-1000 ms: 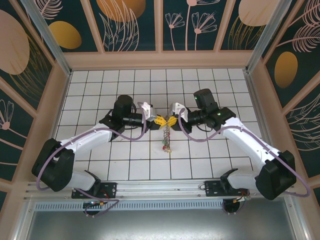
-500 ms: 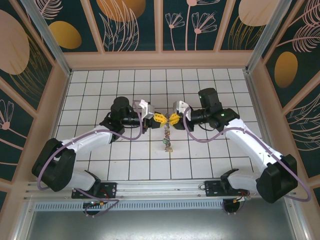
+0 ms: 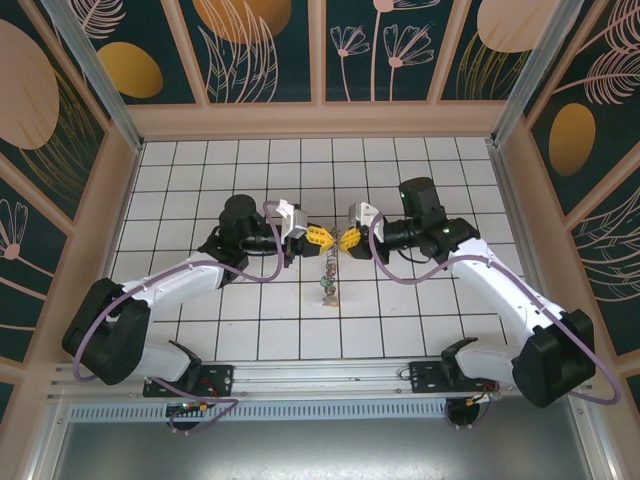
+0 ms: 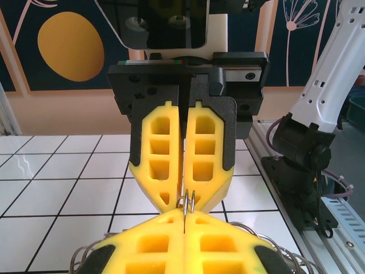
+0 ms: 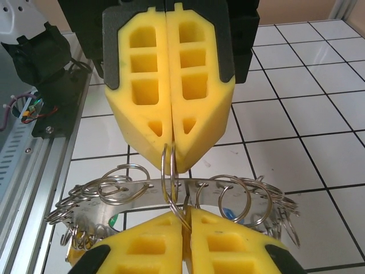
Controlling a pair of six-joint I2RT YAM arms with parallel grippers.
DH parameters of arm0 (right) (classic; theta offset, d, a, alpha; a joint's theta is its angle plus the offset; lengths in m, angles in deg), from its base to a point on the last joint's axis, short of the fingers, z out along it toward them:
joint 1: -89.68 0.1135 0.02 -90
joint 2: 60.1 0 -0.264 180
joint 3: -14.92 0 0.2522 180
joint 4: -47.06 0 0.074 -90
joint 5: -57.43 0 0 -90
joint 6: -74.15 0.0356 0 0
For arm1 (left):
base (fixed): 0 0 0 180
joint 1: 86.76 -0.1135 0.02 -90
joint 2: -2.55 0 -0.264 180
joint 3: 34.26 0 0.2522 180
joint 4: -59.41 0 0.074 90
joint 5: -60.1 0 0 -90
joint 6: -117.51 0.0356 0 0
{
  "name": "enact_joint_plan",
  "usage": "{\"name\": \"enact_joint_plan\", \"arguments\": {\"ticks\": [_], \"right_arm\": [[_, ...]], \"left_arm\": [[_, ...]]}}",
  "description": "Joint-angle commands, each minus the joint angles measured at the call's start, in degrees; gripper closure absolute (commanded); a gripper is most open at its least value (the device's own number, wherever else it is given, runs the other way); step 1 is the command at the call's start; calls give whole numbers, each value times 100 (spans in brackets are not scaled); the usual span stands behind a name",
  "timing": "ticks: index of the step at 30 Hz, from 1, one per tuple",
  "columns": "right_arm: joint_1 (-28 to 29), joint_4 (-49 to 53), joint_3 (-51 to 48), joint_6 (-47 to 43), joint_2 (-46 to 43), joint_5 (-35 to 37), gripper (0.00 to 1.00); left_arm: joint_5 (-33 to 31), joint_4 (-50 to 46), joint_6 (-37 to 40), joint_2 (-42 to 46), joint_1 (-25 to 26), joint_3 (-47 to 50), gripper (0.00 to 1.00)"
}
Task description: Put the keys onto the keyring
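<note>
Above the middle of the table my left gripper (image 3: 320,238) and right gripper (image 3: 348,239) meet tip to tip, both shut on one small split ring (image 5: 169,174). That ring shows between the yellow fingertips (image 4: 197,188) in the left wrist view as well. Under them hangs the keyring (image 5: 145,194), a flat shiny metal band threaded with several wire rings. Blue (image 5: 229,214) and green (image 5: 114,219) key heads peek out beneath the band. From above, the keys dangle as a small bundle (image 3: 329,281) below the grippers, their shapes too small to tell apart.
White tiled floor (image 3: 420,310) lies all around the hanging bundle. Wooden walls (image 3: 320,120) enclose the back and both sides. The rail with the arm bases (image 3: 320,378) runs along the near edge.
Both grippers have risen slightly, the right one also moving a little rightward. The dangling bundle has risen and swung a little with them. Both stay shut.
</note>
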Motion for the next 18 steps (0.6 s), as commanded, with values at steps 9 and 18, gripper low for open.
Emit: {"name": "enact_joint_plan", "arguments": {"ticks": [9, 18], "right_arm": [[155, -244, 134, 387, 551, -470, 93], [184, -3, 320, 270, 569, -201, 80]], "left_arm": [[127, 782, -225, 43, 29, 0, 100], [98, 910, -267, 37, 30, 88, 100]]}}
